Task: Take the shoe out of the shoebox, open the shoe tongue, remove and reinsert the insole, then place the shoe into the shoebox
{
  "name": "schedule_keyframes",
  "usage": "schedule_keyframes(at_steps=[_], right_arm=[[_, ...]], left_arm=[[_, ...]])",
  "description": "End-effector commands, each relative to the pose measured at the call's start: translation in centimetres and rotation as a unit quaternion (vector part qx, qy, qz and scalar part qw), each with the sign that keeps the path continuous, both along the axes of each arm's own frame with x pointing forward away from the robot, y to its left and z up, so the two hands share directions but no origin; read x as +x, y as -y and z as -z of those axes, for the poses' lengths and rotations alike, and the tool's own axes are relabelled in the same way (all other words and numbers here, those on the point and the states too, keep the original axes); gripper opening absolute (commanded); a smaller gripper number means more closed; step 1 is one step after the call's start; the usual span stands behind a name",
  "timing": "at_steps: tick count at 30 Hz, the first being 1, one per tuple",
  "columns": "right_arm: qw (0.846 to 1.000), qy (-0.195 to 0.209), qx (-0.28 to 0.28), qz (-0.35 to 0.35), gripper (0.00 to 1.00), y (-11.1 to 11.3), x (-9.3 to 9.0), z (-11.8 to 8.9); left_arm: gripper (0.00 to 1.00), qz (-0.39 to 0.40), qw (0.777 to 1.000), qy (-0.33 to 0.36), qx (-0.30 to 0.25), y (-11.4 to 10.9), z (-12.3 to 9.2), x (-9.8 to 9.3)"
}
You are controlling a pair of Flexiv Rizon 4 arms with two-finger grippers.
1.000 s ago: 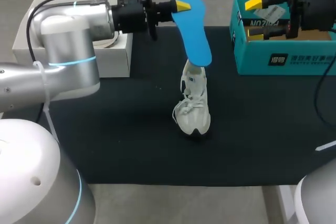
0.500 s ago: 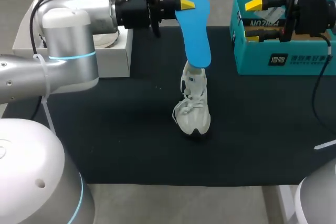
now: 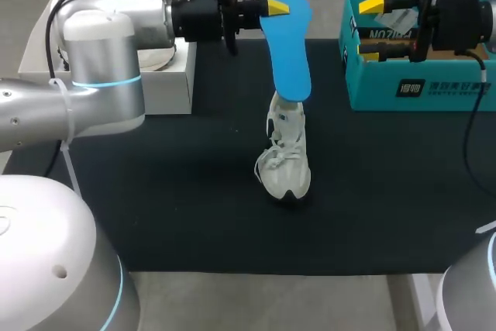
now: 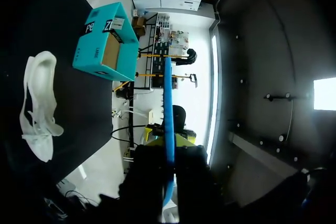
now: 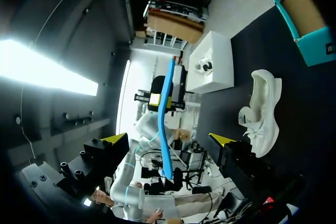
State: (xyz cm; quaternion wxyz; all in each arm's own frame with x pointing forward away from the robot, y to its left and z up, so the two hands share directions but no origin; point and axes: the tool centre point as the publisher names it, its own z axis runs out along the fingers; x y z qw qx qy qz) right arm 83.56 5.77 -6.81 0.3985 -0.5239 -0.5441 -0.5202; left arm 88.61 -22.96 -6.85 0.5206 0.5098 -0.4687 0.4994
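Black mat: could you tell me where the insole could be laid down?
Bare: the mat between white box and shoe, and right of the shoe before the shoebox. Crowded: above the shoe, where the left pincer holds the insole.

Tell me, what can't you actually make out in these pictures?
- Head view: the lower end of the insole overlaps the opening of the shoe; whether it sits inside is unclear.
- Head view: the right gripper covers much of the inside of the shoebox.
- Head view: the left arm hides what lies on the white box; in the right wrist view it is too small.
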Motion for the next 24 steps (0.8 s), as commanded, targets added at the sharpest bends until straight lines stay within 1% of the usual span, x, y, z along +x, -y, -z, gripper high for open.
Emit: schedule_keyframes(at_steps=[1,13,14,15,16,17,18,22,24], right_arm=[[1.000,0.000,-0.001,0.001,1.00,-0.1,0.0,0.1],[1.000,0.000,-0.001,0.001,1.00,-0.1,0.0,0.1],[1.000,0.000,-0.001,0.001,1.00,-0.1,0.0,0.1],[1.000,0.000,-0.001,0.001,1.00,-0.1,0.0,0.1],[1.000,0.000,-0.001,0.001,1.00,-0.1,0.0,0.1],[1.000,0.000,-0.001,0.001,1.00,-0.1,0.0,0.1],[1.000,0.000,-0.001,0.001,1.00,-0.1,0.0,0.1],[1.000,0.000,-0.001,0.001,1.00,-0.1,0.0,0.1],[1.000,0.000,-0.001,0.001,1.00,-0.1,0.0,0.1]], left_arm=[[0.00,0.000,1.000,0.000,0.001,0.0,0.0,0.0],[0.00,0.000,1.000,0.000,0.001,0.0,0.0,0.0],[0.00,-0.005,1.000,0.030,-0.005,0.2,-0.3,0.0],[0.00,-0.014,0.998,0.062,-0.022,0.4,-0.7,-0.1],[0.00,-0.027,0.996,0.074,-0.039,0.3,-1.0,0.1],[0.00,-0.030,0.993,0.101,-0.059,0.2,-1.3,0.1],[0.00,-0.037,0.989,0.126,-0.063,0.1,-1.5,0.2],[0.00,-0.027,0.976,0.204,-0.071,-0.2,-1.5,0.1],[0.00,-0.022,0.967,0.250,-0.041,-0.1,-1.3,0.1]])
